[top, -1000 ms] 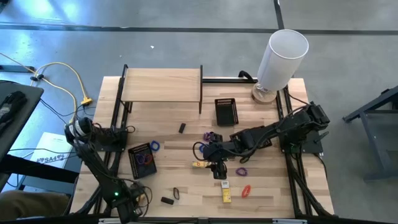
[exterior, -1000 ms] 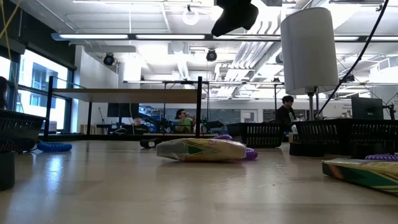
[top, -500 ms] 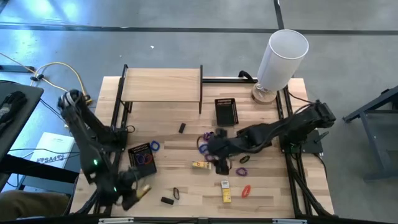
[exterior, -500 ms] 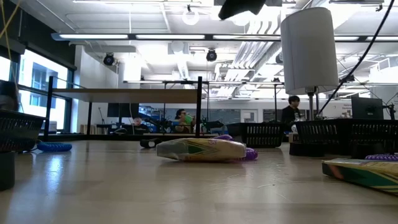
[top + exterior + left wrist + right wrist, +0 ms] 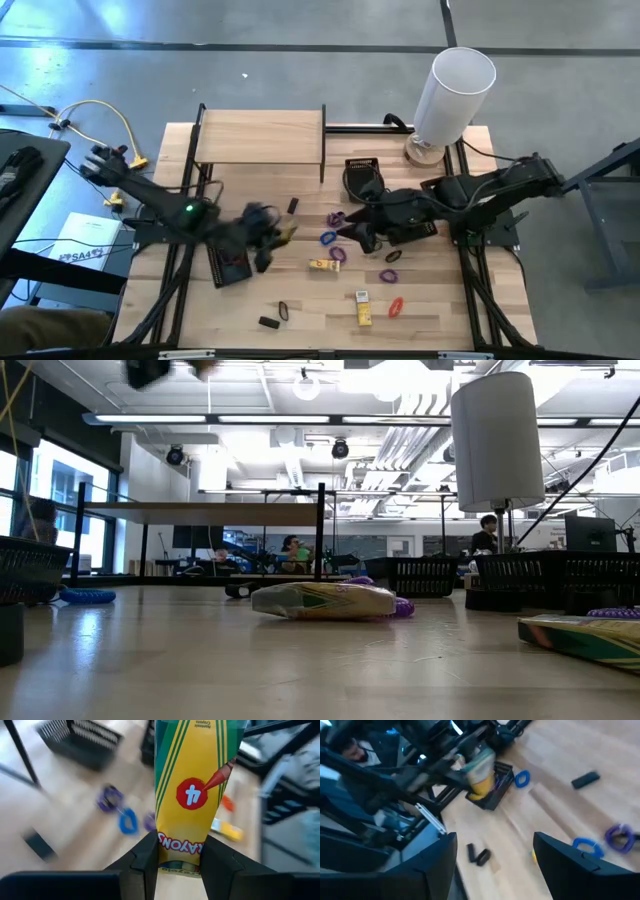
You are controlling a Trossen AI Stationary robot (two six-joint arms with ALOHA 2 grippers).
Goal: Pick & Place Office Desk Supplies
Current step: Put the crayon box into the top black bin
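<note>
we count three crayon packets: one (image 5: 192, 795) clamped in the left gripper (image 5: 180, 852), two (image 5: 322, 265) on the wood table (image 5: 440, 300); right gripper (image 5: 495, 860) spread wide, empty.

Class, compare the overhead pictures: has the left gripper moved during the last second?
Yes. The left gripper, shut on a yellow crayon packet, has swung from the table's near edge up past the black mesh tray toward the table's middle.
</note>
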